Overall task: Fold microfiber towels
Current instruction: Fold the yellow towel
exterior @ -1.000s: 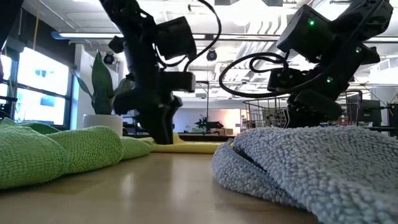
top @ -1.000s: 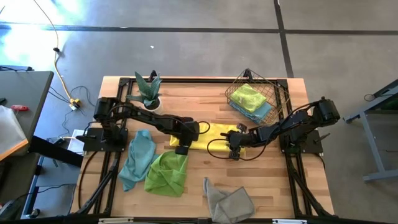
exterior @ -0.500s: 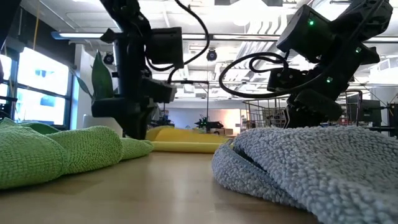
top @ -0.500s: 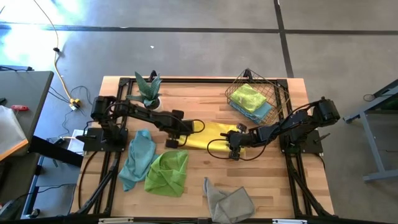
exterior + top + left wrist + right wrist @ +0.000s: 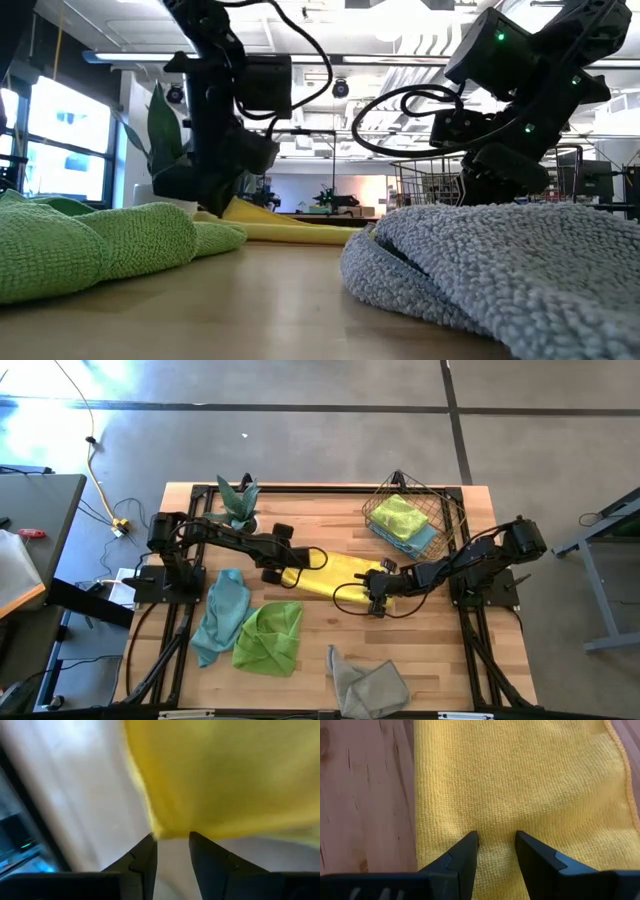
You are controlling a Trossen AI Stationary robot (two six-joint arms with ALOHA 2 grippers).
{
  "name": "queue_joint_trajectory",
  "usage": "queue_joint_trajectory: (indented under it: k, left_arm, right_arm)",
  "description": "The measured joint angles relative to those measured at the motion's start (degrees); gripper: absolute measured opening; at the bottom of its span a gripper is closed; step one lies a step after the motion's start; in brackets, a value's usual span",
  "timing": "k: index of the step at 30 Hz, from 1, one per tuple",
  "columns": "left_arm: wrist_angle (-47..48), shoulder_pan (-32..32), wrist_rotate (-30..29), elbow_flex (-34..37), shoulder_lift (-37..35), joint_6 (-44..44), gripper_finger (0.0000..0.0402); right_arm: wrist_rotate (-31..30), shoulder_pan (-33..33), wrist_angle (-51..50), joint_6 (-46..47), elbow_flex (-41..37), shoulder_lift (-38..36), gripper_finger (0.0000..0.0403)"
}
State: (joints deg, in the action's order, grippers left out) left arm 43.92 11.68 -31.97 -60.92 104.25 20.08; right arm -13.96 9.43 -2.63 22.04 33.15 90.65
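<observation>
A bright yellow towel (image 5: 335, 575) lies stretched across the middle of the table. My left gripper (image 5: 288, 571) is at its left end, shut on the cloth (image 5: 171, 839). My right gripper (image 5: 374, 590) is at its right end, its fingers set down into the yellow cloth (image 5: 495, 837). A lime green towel (image 5: 268, 638), a teal towel (image 5: 220, 615) and a grey towel (image 5: 368, 685) lie crumpled nearer the table's front edge. My left gripper pinches the yellow towel's left-end edge (image 5: 167, 833) between its two fingertips, slanting down from the table's left. That end (image 5: 245, 212) is raised off the table, and the rest lies flat. My right gripper has the towel's right end (image 5: 495, 822) between its fingers (image 5: 466, 847), coming slanting down from the table's right. The cloth there lies flat on the table; one layer or several, I cannot tell.
A copper wire basket (image 5: 432, 510) at the far right holds folded green and teal cloths. A potted plant (image 5: 237, 505) stands at the far left. The grey towel (image 5: 500, 270) fills the near right of the low view.
My left gripper has moved toward the table's far and left edges and has turned, taking the yellow towel's left end with it. That end now stands raised. The towel's right end and my right gripper have stayed where they were.
</observation>
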Motion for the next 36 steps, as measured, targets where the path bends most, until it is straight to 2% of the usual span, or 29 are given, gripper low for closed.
queue_joint_trajectory:
  k: [3,9,13,15,18,24,26,30,36]
  left_arm:
    - [0.07,0.10,-2.33,-1.18,0.00,0.14,0.0103]
    - [0.61,0.68,-2.92,-2.85,0.00,0.10,0.0103]
    - [7.19,0.68,-7.17,-4.91,0.00,-0.30,0.0103]
    - [9.96,0.55,-6.98,-6.59,0.00,-2.18,0.0103]
    - [12.01,-0.40,-0.67,-9.08,-0.02,-4.78,0.0103]
    - [11.16,-5.06,18.55,-11.01,-0.07,-6.44,0.0103]
    - [11.03,-6.65,22.82,-10.47,-0.07,-6.12,0.0103]
    - [9.70,-8.74,22.83,-7.91,-0.07,-4.96,0.0103]
    - [3.59,-8.51,22.54,-4.43,-0.07,-3.60,0.0103]
  right_arm:
    - [0.00,0.00,0.00,0.00,0.00,0.00,0.0129]
    - [0.00,0.00,0.00,0.00,0.00,0.00,0.0129]
    - [0.00,-0.02,-0.02,0.00,0.02,0.00,0.0129]
    - [0.00,-0.01,-0.02,-0.04,0.02,0.00,0.0129]
    - [0.00,-0.02,-0.02,0.00,0.02,0.00,0.0129]
    - [0.00,-0.02,-0.07,0.00,0.02,0.00,0.0129]
    - [0.04,-0.02,-0.08,0.00,0.02,0.00,0.0129]
    - [0.11,-0.02,-0.13,-0.46,0.02,0.00,0.0129]
    - [0.19,-0.02,-0.09,-0.61,0.02,0.00,0.0129]
